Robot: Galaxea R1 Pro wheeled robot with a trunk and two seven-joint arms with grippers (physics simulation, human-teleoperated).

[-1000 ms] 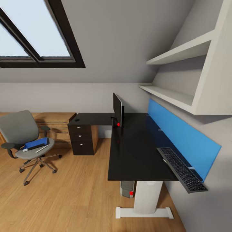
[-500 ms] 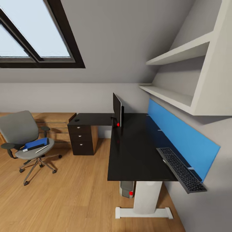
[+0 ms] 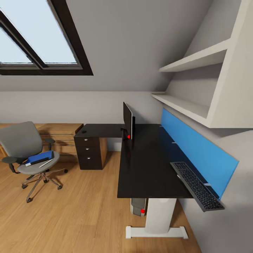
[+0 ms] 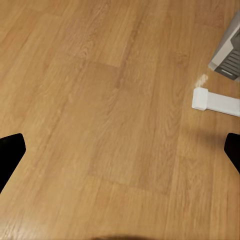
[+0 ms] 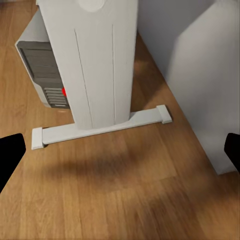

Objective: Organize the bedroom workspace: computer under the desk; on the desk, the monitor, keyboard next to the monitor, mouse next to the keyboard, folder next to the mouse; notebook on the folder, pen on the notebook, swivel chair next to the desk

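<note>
Sloped grey walls and a dark-framed skylight (image 3: 38,38) roof an attic bedroom with a wood-plank floor (image 3: 70,218); at far left the grey swivel chair (image 3: 26,154) stands well apart from the surface, carrying on its seat the blue folder (image 3: 41,156), with the pale pen (image 3: 45,162) lying just beside the folder's near edge and a dark edge under the folder that may be the notebook, though that cannot be told; behind the chair runs a light wooden dresser (image 3: 61,131); next comes the glossy black L-shaped desk (image 3: 147,168), its drawer unit (image 3: 88,151) with round silver knobs at the left end and the small black mouse (image 3: 84,131) on the top above those drawers; the monitor (image 3: 128,119) stands upright on the surface at the corner of the L, seen nearly edge-on, a red light at its lower corner; under the near end, the grey computer (image 3: 138,206) sits on the floor beside the white desk leg (image 3: 160,216); at right the keyboard (image 3: 196,185) lies along the back edge, its near end jutting past the surface, below a long blue wall panel (image 3: 196,151) and white shelves (image 3: 196,84); in the wrist views the left hand (image 4: 120,155) and the right hand (image 5: 120,155) each show black fingertips spread wide with nothing between them, over bare floor and before the desk leg.
</note>
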